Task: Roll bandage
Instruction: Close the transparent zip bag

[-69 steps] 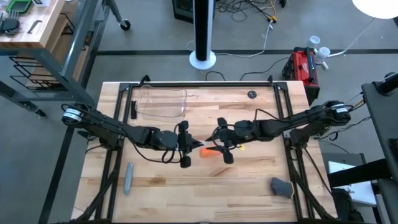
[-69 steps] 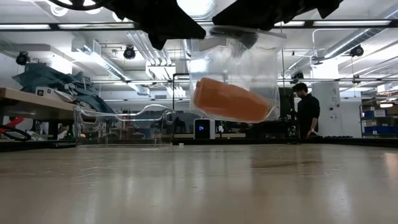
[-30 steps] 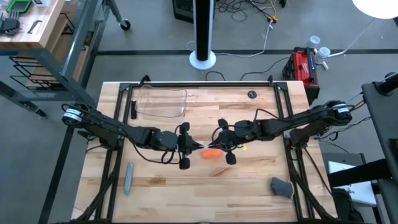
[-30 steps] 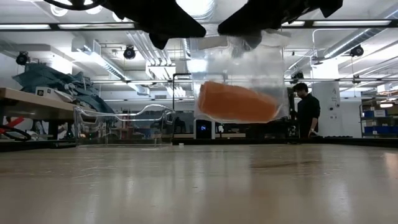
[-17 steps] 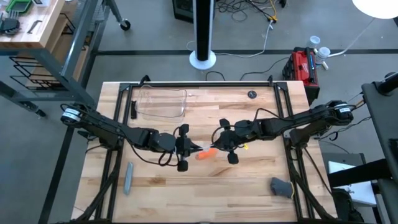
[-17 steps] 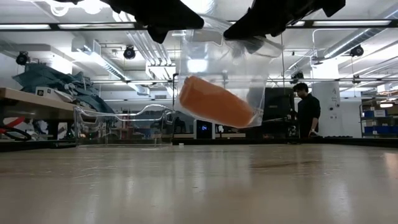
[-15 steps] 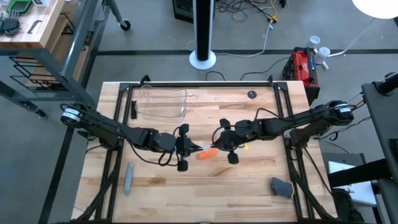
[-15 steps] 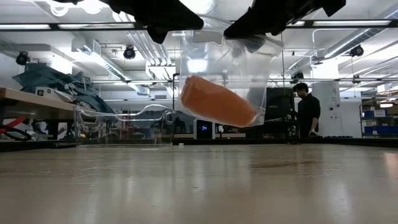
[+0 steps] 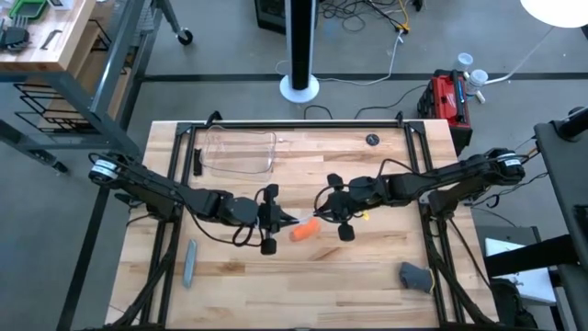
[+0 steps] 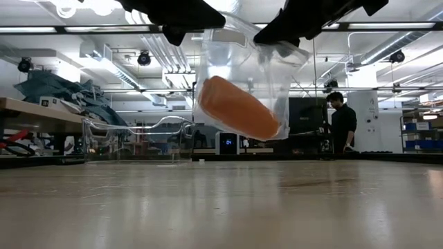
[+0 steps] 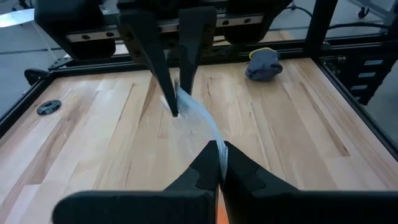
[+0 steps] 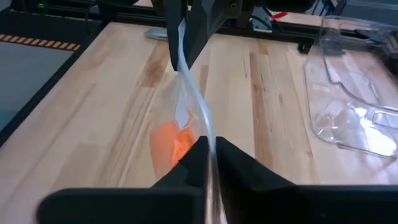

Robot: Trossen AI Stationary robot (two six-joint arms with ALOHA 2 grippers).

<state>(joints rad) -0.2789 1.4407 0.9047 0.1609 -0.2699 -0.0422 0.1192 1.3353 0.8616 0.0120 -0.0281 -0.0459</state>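
Wood table (image 9: 367,276): no writing legible on bandage (image 10: 237,108)

Two dark arms, black jointed links with looping black cables; silver round caps at the shoulder joints. Left gripper (image 11: 219,163) and right gripper (image 12: 209,155) have matte black wedge-shaped fingers.

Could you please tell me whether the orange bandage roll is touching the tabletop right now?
Apart. The low view shows the bandage hanging inside a clear bag, with open background visible between it and the table.
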